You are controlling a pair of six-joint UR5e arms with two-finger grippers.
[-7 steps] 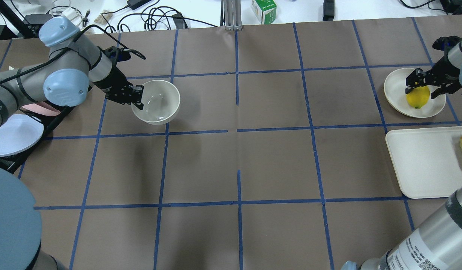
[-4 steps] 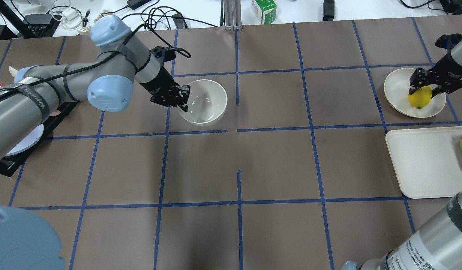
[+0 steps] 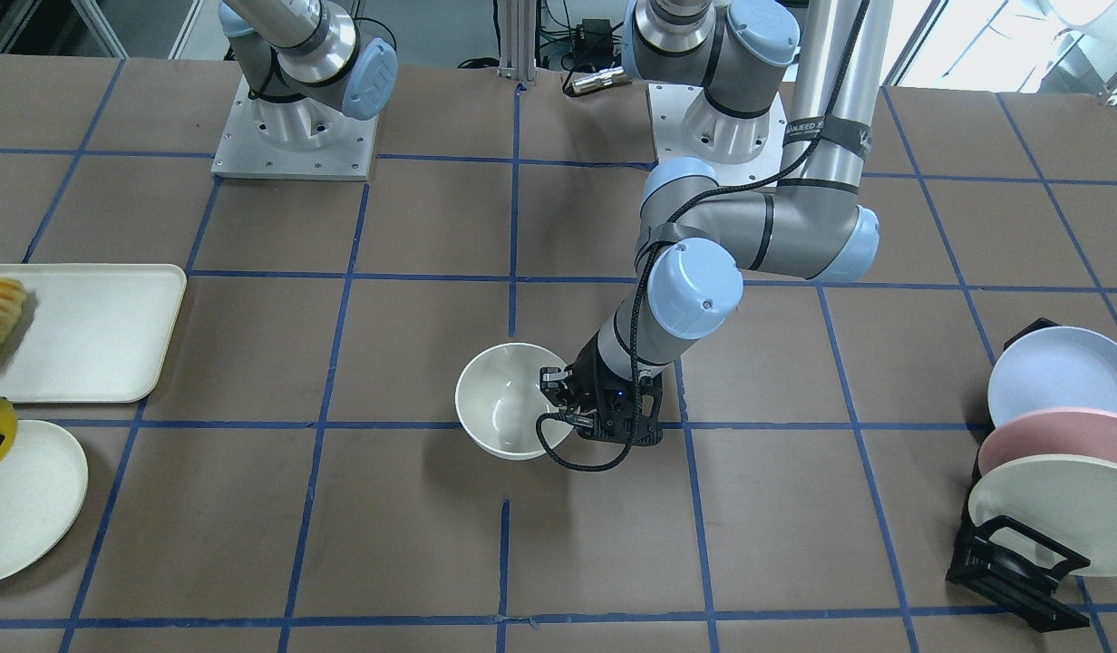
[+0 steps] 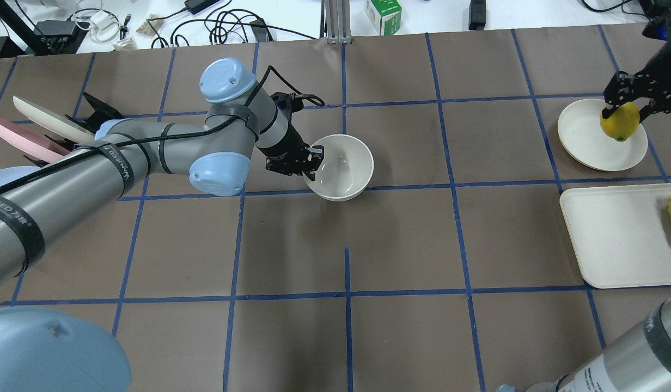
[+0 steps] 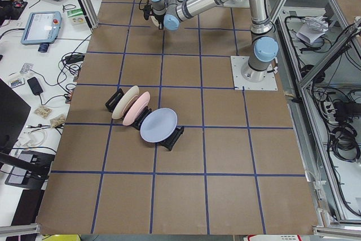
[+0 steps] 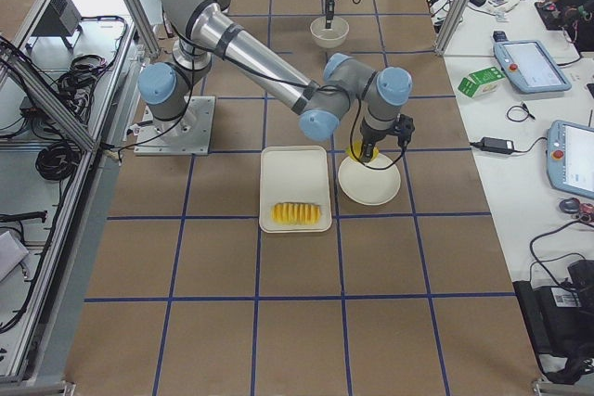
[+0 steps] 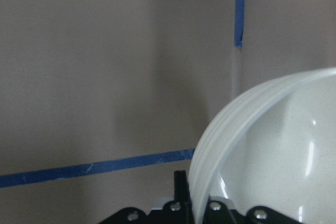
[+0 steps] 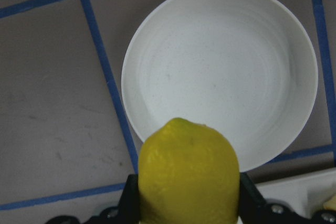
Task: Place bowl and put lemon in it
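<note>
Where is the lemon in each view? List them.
Front-facing: lemon at left edge, lower half.
Overhead: upper right, in right gripper.
Exterior left: not visible.
Exterior right: centre, at far rim of cream plate.
Left wrist: absent.
Right wrist: bottom centre.
Shared landmark: that cream plate.

The left gripper [image 4: 312, 161], pinching the rim of the bowl [image 4: 343, 166], has carried it rightward in the overhead view, from the table's left part to right over the centre tape line, and a little nearer the robot, so the bowl's near edge now overlaps a cross line of tape. The left arm has stretched out over the table with it. The right gripper [image 4: 623, 111], clamped on the lemon [image 4: 620, 125], has lifted it off the cream plate [image 4: 583, 142] towards that plate's far edge.
</note>
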